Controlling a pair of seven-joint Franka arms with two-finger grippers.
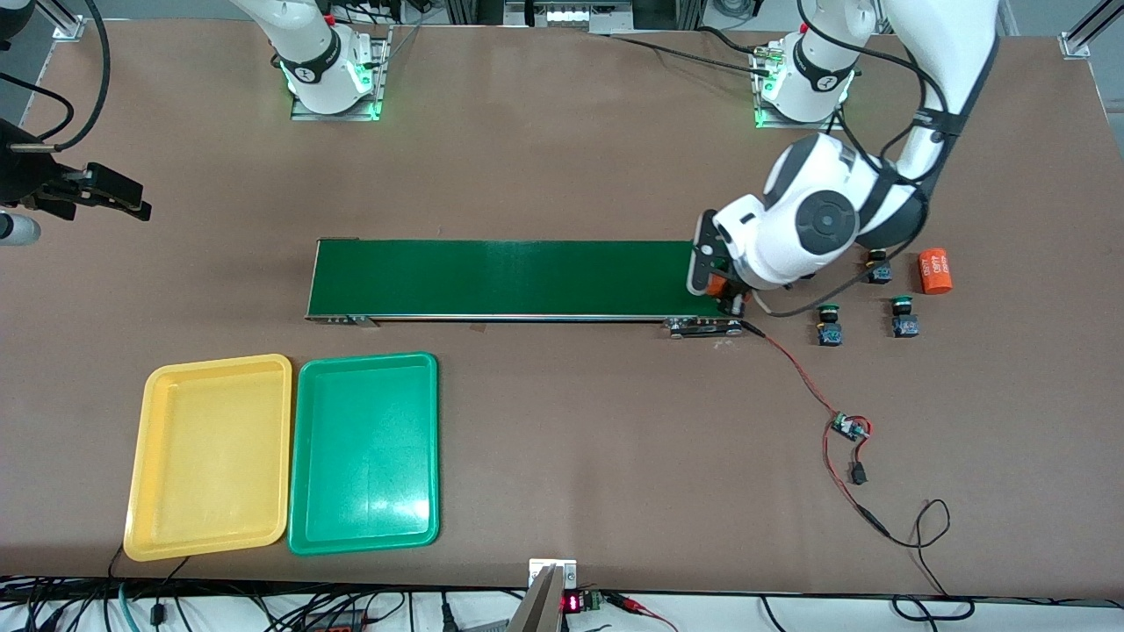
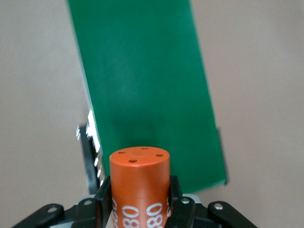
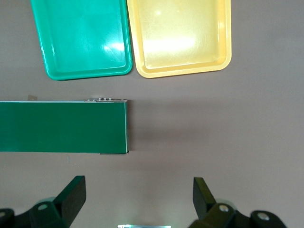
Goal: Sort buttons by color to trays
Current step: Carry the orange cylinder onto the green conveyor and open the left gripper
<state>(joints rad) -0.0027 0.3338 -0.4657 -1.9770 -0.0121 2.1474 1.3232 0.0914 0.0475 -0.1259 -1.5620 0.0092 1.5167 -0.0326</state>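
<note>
My left gripper is shut on an upright orange cylinder with white print, over the left arm's end of the dark-green conveyor belt. Two green-capped buttons stand on the table beside that end of the belt. A third button is partly hidden by the left arm. The yellow tray and the green tray lie empty side by side, nearer the front camera than the belt. My right gripper hangs open and holds nothing, over the table at the right arm's end.
A second orange cylinder lies on the table beside the buttons. A red and black cable runs from the belt's end to a small circuit board. The belt stands between the arms' bases and the trays.
</note>
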